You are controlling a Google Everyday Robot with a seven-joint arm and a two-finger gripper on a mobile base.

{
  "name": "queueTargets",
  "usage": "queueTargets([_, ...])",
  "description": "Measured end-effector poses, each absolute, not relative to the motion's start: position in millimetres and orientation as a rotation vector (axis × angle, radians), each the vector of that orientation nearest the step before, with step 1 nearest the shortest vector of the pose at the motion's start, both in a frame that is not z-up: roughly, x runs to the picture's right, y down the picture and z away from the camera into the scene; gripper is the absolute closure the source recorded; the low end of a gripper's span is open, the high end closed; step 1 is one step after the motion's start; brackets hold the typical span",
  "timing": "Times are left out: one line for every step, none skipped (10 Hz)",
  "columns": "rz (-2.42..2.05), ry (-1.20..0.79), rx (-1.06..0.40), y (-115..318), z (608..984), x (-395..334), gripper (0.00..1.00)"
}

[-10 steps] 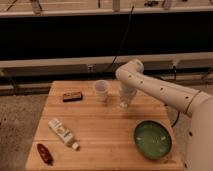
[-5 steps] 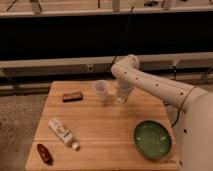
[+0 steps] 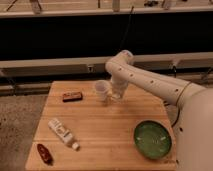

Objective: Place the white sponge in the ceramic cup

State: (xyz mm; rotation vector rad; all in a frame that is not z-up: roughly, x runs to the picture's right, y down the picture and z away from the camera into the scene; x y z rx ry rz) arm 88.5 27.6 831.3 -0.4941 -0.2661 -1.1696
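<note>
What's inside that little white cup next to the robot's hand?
The ceramic cup stands upright, and nothing sticks out of its mouth; its bottom is hidden by its own wall. The shut gripper hangs close beside it, low over the table.

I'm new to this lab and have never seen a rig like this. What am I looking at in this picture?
This is a one-armed mobile robot. Its only camera looks down on a wooden table. The white arm reaches in from the right. At its end is the tool, which has two fingers. They are shut, apparently on the white sponge, a pale lump just right of the ceramic cup. Also on the table are a green bowl, a white bottle lying on its side, a brown bar, and a dark red object at the front left.
</note>
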Motion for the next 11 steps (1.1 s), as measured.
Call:
queueTargets([-1.182, -0.263, -0.483, 22, 831, 88, 1.00])
queueTargets([-1.195, -0.268, -0.472, 18, 830, 82, 1.00])
queueTargets([-1.207, -0.274, -0.462, 15, 830, 77, 1.00])
queueTargets([-1.217, -0.278, -0.457, 13, 830, 74, 1.00])
queueTargets([-1.231, -0.286, -0.449, 10, 830, 70, 1.00])
queueTargets([-1.244, -0.293, -0.440, 7, 830, 65, 1.00])
queueTargets([-1.251, -0.300, -0.435, 4, 829, 62, 1.00])
queueTargets([-1.260, -0.307, -0.430, 3, 830, 61, 1.00])
queueTargets([-1.263, -0.310, -0.427, 1, 831, 61, 1.00])
queueTargets([-1.268, -0.315, -0.424, 0, 832, 60, 1.00])
queueTargets([-1.277, -0.324, -0.420, -2, 833, 55, 0.96])
